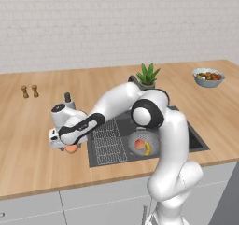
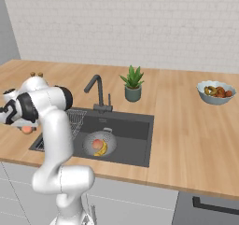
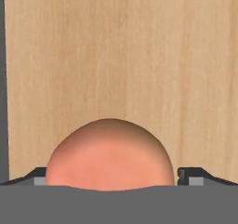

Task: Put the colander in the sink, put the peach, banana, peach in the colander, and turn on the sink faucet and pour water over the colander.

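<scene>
Down low, the two dark fingertips (image 3: 188,175) of the gripper (image 3: 110,179) stand spread wide, with the round orange-pink peach (image 3: 109,155) lying between them on the light wooden counter (image 3: 139,56). Just left of the dark grey sink (image 1: 193,140), this peach sits outside the silvery perforated colander (image 1: 134,138), which holds another peach (image 1: 139,144) and the small yellow banana (image 1: 147,148).

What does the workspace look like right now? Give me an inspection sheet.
Surface: wooden counter around the sink.
Job's things: colander in the sink holding a peach and banana; second peach on the counter left of the sink; faucet, no water seen.
Clutter: fruit bowl, plant, two shakers.
Claw: claw open, straddling the second peach.
Cables: nothing seen.
Surroundings: white brick wall.
</scene>
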Robot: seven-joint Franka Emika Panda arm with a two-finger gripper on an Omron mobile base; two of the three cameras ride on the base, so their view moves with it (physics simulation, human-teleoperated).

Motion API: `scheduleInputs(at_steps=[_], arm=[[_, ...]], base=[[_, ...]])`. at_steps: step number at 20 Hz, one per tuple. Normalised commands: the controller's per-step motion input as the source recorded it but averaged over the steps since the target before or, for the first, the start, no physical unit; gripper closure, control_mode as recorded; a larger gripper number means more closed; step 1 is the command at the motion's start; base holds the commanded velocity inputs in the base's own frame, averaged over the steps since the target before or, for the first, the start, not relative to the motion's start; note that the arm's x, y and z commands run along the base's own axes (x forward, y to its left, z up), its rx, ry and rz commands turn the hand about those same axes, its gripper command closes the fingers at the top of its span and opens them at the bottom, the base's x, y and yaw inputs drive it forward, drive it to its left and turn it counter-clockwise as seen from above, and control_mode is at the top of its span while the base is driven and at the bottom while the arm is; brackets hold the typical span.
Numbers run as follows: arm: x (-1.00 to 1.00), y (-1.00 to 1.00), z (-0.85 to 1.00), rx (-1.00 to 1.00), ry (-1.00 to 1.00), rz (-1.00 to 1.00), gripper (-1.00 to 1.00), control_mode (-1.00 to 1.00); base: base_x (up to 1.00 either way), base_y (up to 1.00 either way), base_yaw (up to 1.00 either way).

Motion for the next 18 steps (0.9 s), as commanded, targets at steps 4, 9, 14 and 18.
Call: scheduleInputs(at_steps=[4,9,14,18], arm=[[-0.16,-0.06,-0.69,0.0,0.0,0.0,1.0,-1.0],[-0.51,-0.29,-0.25,0.0,-0.07,-0.05,1.0,-1.0],[-0.33,-0.69,0.42,0.0,-0.13,-0.3,1.0,-1.0],[-0.06,-0.93,0.65,0.01,-0.07,-0.41,1.0,-1.0]], base=[[0.0,0.0,0.0],[0.0,0.0,0.0],[0.0,0.0,0.0],[0.0,0.0,0.0]])
